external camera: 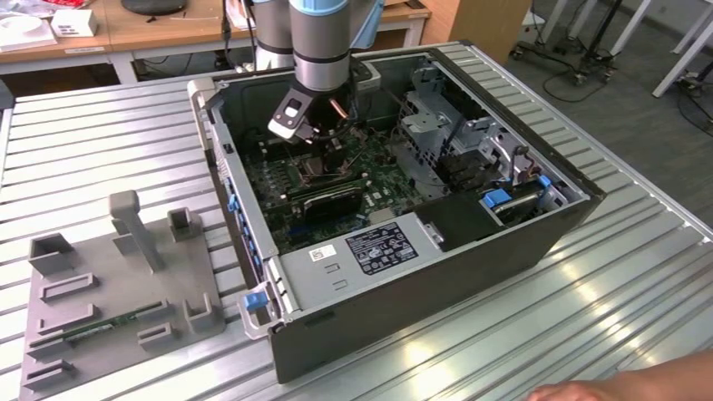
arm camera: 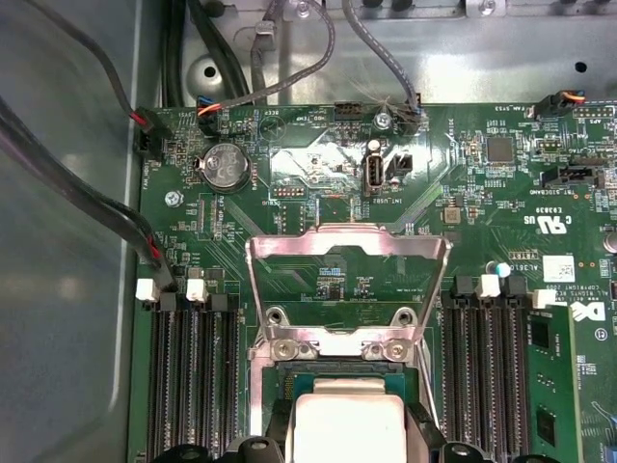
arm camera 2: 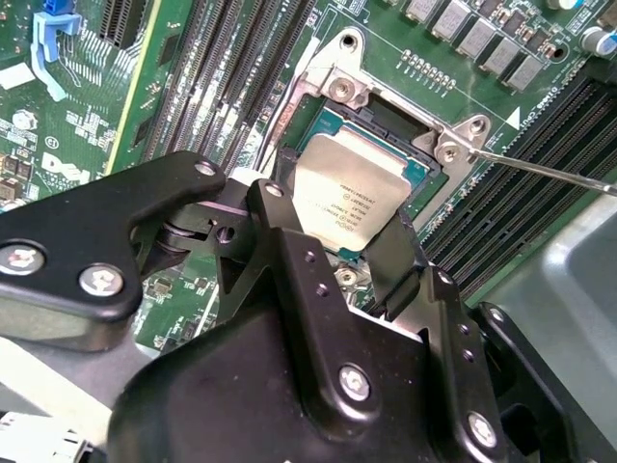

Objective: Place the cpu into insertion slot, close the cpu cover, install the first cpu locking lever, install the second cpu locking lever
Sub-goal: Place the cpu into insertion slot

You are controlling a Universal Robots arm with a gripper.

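Gripper [arm camera 2: 339,227] clamped on cpu [arm camera 2: 349,188] edges. Cpu sits over insertion slot [arm camera 2: 410,145], apparently tilted, not yet seated. Cpu cover [arm camera: 405,246] flipped open behind slot. Risk: a tilted or offset release could jam a corner on slot rim and leave cpu crooked.

The exterior view stood high and well back, looking down at an angle into the open computer case [external camera: 446,242], where the gripper [external camera: 317,140] hung over the motherboard [external camera: 385,167]. The second wrist view sat just behind the gripper, looking closely past its black fingers [arm camera 2: 289,260]. The first wrist view faced straight down on the board ahead of the gripper. Both wrist views shared the cpu [arm camera 2: 347,193] [arm camera: 347,424] and the insertion slot [arm camera 2: 416,172] [arm camera: 289,386].
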